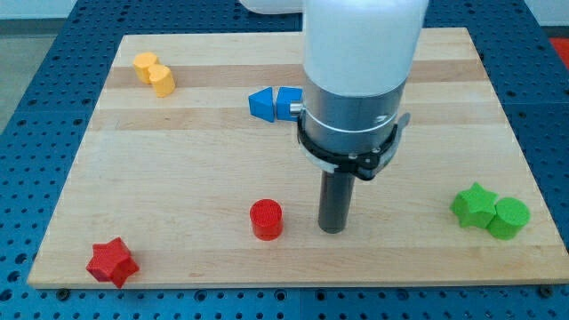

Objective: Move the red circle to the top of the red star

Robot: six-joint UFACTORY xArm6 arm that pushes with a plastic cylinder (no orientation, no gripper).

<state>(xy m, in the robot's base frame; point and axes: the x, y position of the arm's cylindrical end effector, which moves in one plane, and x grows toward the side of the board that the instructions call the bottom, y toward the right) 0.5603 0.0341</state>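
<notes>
The red circle [266, 220] stands on the wooden board at the bottom middle. The red star [112, 261] lies at the board's bottom left corner, well to the left of and below the circle. My tip [332, 230] rests on the board just to the right of the red circle, a short gap apart from it. The rod hangs from the arm's large white and silver body, which covers the top middle of the view.
Two yellow blocks [154, 74] sit together at the top left. Two blue blocks [273, 104] sit at the top middle, partly hidden by the arm. A green star [473, 204] and a green circle [509, 218] touch at the right. The wooden board [178, 169] lies on a blue perforated table.
</notes>
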